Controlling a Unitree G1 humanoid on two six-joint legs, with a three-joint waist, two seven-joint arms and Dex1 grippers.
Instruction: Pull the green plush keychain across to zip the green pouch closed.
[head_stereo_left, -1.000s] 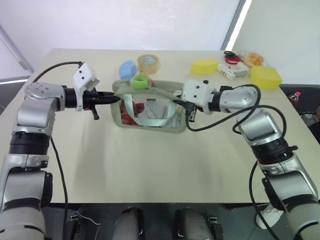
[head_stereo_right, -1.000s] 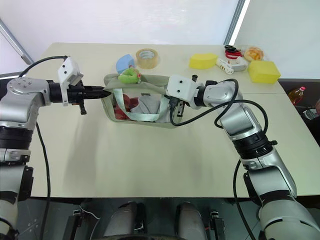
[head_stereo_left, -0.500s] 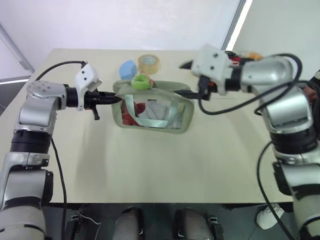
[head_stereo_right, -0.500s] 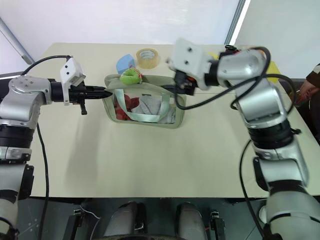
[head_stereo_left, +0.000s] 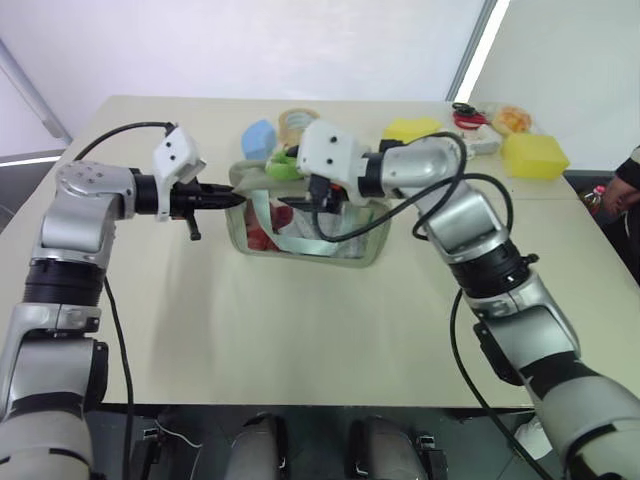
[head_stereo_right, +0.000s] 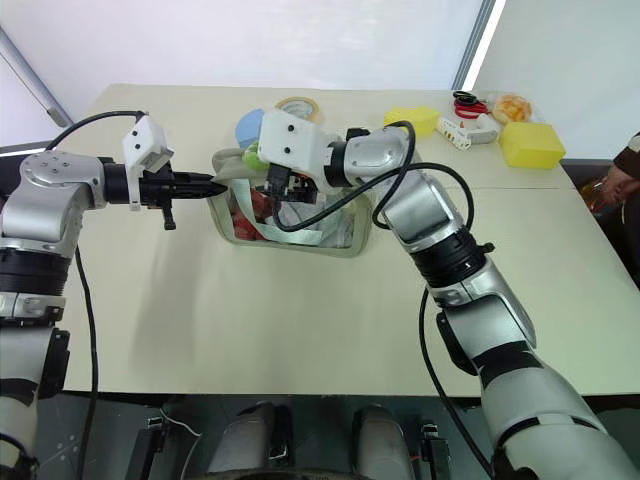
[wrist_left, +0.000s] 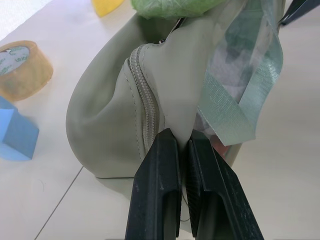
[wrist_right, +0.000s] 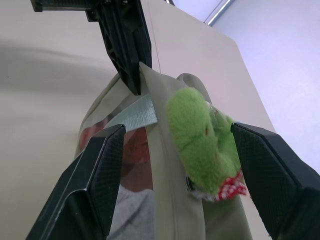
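Note:
The green pouch (head_stereo_left: 345, 238) stands mid-table, its clear window showing red and white contents. My left gripper (head_stereo_left: 238, 199) is shut on the fabric at the pouch's left end, beside the zipper (wrist_left: 145, 112). The green plush keychain (wrist_right: 196, 134) sits on top of the pouch near that same end, fuzzy and lime-coloured with a red-and-white bit below it. My right gripper (wrist_right: 179, 131) is open, one finger on each side of the keychain, not squeezing it. In the head views the right gripper (head_stereo_left: 305, 198) reaches over the pouch from the right.
Behind the pouch lie a tape roll (head_stereo_left: 297, 122) and a blue sponge (head_stereo_left: 258, 138). Yellow sponge blocks (head_stereo_left: 412, 128) (head_stereo_left: 533, 155) and small white and red items (head_stereo_left: 478, 135) sit at the back right. A person's arm (head_stereo_left: 630, 172) shows at the right edge.
My right gripper let go at the pouch's right end, opened, and swung up and left over the pouch to straddle the keychain. The left gripper kept its hold and place.

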